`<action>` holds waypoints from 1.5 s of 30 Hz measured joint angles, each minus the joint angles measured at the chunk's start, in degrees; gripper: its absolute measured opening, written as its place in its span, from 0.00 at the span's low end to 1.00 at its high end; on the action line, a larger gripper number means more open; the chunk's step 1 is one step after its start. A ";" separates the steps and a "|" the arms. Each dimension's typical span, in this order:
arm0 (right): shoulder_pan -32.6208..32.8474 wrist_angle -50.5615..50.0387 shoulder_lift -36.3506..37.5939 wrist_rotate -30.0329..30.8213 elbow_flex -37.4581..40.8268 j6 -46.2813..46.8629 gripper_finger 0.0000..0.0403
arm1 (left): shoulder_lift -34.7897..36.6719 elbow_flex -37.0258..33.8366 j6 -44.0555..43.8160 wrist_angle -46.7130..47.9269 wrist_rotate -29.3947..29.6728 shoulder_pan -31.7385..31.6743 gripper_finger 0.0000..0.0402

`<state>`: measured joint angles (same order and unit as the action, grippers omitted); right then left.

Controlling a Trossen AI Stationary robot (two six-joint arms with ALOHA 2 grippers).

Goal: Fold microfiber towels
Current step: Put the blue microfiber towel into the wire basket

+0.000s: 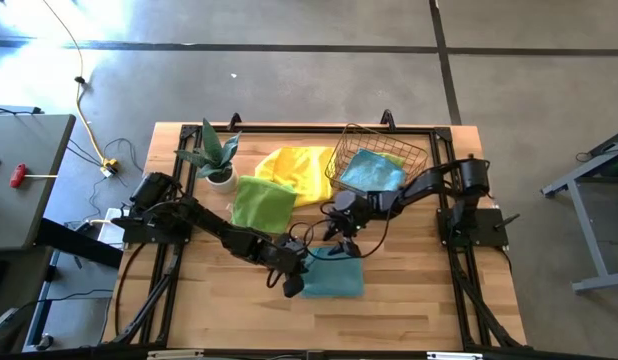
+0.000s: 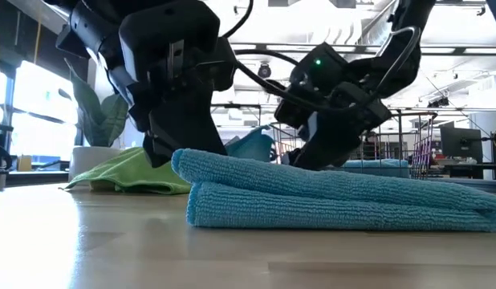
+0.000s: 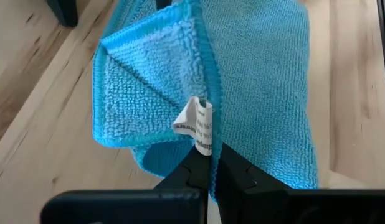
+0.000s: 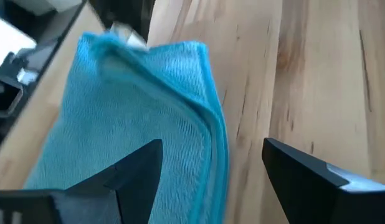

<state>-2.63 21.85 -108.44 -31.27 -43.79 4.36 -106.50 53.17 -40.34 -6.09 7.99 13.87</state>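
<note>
A teal blue microfiber towel (image 1: pixel 334 276) lies folded on the wooden table (image 1: pixel 409 310), near the middle. My left gripper (image 1: pixel 292 283) is shut on its left end, where a white label (image 3: pixel 202 127) sticks out of the hem. My right gripper (image 1: pixel 337 238) hangs open low over the towel's far edge (image 4: pixel 214 146), with one finger (image 4: pixel 133 171) above the cloth and the other (image 4: pixel 304 168) above bare wood. A lime green towel (image 1: pixel 261 203) and a yellow one (image 1: pixel 294 172) lie rumpled farther back. My left gripper pinches the towel's hemmed edge (image 3: pixel 208 93) between its two fingers (image 3: pixel 233 177), right at the white label. It comes slanting down from the table's left. A corner flap (image 3: pixel 139 99) is turned over beside the hold, and the rest of the towel lies on the table.
A wire mesh basket (image 1: pixel 377 160) at the back right holds a blue cloth (image 1: pixel 369 172) and a yellow-green one. A potted plant (image 1: pixel 217 158) stands at the back left. Bare wood runs along the table's near edge and to the right of the towel.
</note>
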 joint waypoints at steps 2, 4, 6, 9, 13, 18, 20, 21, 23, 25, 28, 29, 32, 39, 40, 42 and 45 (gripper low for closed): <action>0.39 0.23 -0.97 -0.53 -0.91 2.78 0.68 | 0.00 0.00 0.00 -0.03 0.03 0.00 0.00; 0.89 -0.01 -2.12 -2.35 -1.99 5.04 0.68 | 0.00 0.00 0.00 0.34 0.41 0.00 0.00; 1.79 -0.97 -2.76 -3.33 -2.96 5.71 0.68 | 0.00 -0.02 0.00 0.54 1.72 0.00 0.00; 3.33 -2.50 -3.14 -4.39 -3.96 5.25 0.68 | 0.00 -0.02 0.00 0.49 4.67 0.00 0.00; 4.29 -3.29 -3.25 -6.28 -4.37 4.60 0.68 | 0.00 -0.02 0.30 -0.34 9.14 0.00 0.00; 4.41 -3.43 -3.28 -6.62 -4.35 4.59 0.67 | 0.00 -0.02 3.90 -1.96 14.22 0.65 0.00; 4.58 -3.48 -3.28 -6.45 -4.33 4.57 0.64 | 0.00 -0.02 3.65 -1.90 16.78 0.98 0.00; 4.69 -3.54 -3.28 -6.40 -4.33 4.56 0.62 | 0.00 -0.02 3.65 -1.90 17.36 0.98 0.00; 5.04 -3.74 -3.28 -6.09 -4.30 4.38 0.58 | 0.00 -0.02 3.69 -1.90 17.59 0.88 0.00; 5.56 -3.92 -3.28 -5.22 -4.31 4.39 0.53 | 0.00 -0.02 3.86 -1.92 17.63 0.87 0.00; 6.68 -4.11 -3.21 -1.29 -4.26 4.98 0.43 | 0.00 -0.02 3.33 -1.90 17.79 0.91 0.00; 7.09 -4.15 -3.19 0.28 -4.26 5.17 0.39 | 0.00 -0.02 2.91 -1.90 17.75 0.92 0.00; 7.79 -4.05 -3.21 2.71 -4.26 7.40 0.26 | 0.00 -0.02 1.75 -1.90 16.64 0.92 0.01; 8.21 -5.95 -3.23 4.61 -4.37 11.19 0.03 | 0.25 -0.02 1.51 -1.52 11.81 0.92 0.02; 8.24 -6.35 -3.22 4.53 -4.37 12.15 0.03 | 0.61 -0.06 1.51 -1.01 10.79 0.92 0.02; 8.28 -7.38 -3.16 4.18 -4.37 13.50 0.02 | 0.81 0.00 1.51 -1.03 7.92 0.92 0.02; 8.28 -9.44 -2.02 3.51 -4.37 14.71 0.01 | 2.20 -0.15 1.14 0.63 4.08 1.39 0.02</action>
<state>5.65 12.40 -110.47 -27.76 -48.16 19.07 -104.30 53.02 -39.20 -5.45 12.07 15.26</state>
